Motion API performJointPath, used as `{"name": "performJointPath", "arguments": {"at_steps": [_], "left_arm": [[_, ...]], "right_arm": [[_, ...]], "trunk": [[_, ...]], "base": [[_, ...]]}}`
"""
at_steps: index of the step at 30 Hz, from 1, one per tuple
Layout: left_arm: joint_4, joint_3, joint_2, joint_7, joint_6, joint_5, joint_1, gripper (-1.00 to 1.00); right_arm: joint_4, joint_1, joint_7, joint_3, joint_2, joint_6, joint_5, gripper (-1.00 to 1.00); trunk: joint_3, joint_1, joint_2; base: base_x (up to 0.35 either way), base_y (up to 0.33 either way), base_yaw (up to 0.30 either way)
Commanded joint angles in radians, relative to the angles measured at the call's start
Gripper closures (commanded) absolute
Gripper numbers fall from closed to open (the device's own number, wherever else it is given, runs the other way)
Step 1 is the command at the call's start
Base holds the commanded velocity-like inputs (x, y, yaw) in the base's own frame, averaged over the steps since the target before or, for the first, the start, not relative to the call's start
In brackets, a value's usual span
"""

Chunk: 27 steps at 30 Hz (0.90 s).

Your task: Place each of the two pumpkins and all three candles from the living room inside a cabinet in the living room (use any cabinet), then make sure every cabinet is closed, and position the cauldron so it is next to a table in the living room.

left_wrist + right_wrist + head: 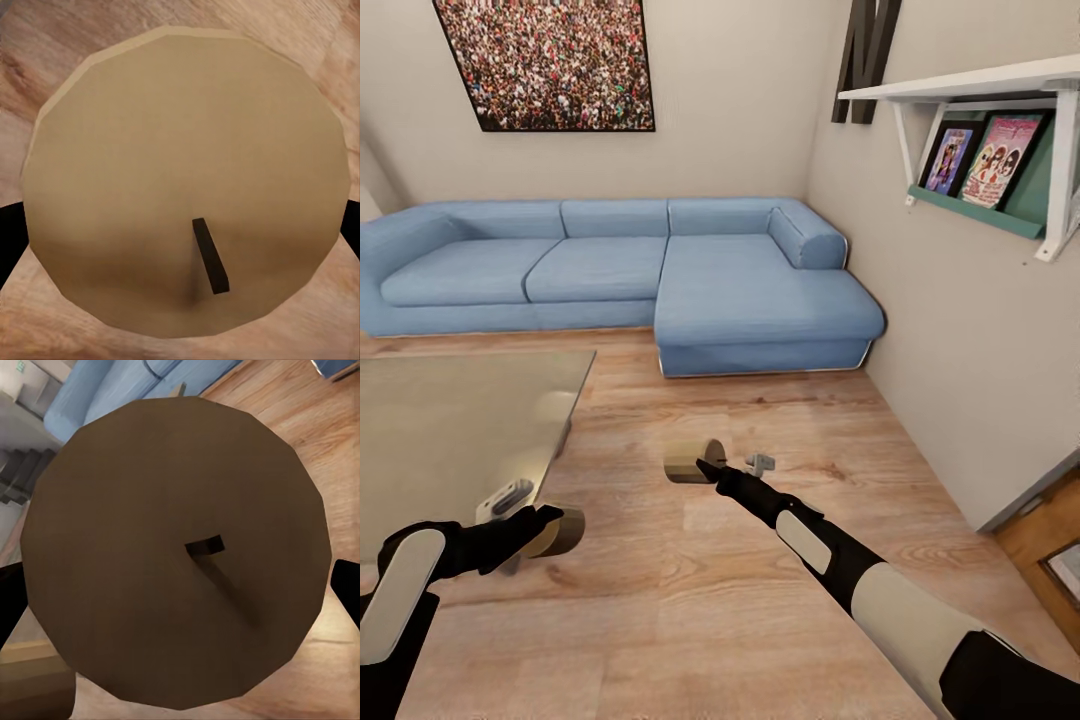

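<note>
candles in both grippers, robot standing on the wood floor (690,600) of the living room. left gripper (550,525) is clamped on a candle (560,532) held low at the near left, right at the near corner of the table (450,420), whose pale glossy top fills the left side of the head view. left wrist view shows that candle's flat round top (187,184) face-on, beige, dark wick (210,255) off centre, a dark finger (9,240) at each side edge touching it, wood floor behind. right gripper (705,466) is pinching a second candle (690,460), arm stretched forward over open floor, well apart from the table and short of the sofa. right wrist view gives the same face-on look: round top (176,551) in shadow so it reads dark brown, short wick (206,545) near centre, black fingers (346,592) at both side edges. small grey item (760,463) just beside the right gripper, too small to tell what it is. blue corner sofa (660,270) sits along the far wall, chaise end toward the right wall. framed crowd picture (550,62) hangs above it. white wall shelf (970,85) on the right wall with two illustrated covers (980,155) propped on a green ledge. strip of doorway and darker floor at the far right edge.
</note>
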Motion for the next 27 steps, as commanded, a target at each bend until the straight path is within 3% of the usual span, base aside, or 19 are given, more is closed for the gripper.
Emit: {"name": "performJointPath", "arguments": {"at_steps": [1,14,24,27], "left_arm": [[-0.001,0.001,0.0,0.011,0.004,0.008,-0.001,1.0],[-0.002,0.001,0.0,0.011,0.004,0.009,-0.001,1.0],[-0.003,0.011,0.0,0.01,0.004,0.015,-0.001,1.0],[-0.003,0.011,0.0,0.011,0.004,0.015,-0.001,1.0]], "right_arm": [[0.001,-0.001,0.002,0.004,0.0,0.0,-0.011,1.0],[0.001,-0.001,0.001,0.006,0.001,0.001,-0.01,1.0],[0.001,-0.001,-0.001,0.009,0.006,0.006,-0.003,1.0],[0.001,-0.001,-0.001,0.009,0.006,0.005,-0.003,1.0]], "trunk": [[-0.001,0.0,0.0],[0.003,0.0,0.0],[0.007,0.0,0.0],[0.018,-0.012,0.021]], "base": [[-0.165,-0.003,0.0],[-0.287,0.0,0.057],[-0.039,0.0,0.247],[-0.001,0.0,0.25]]}}
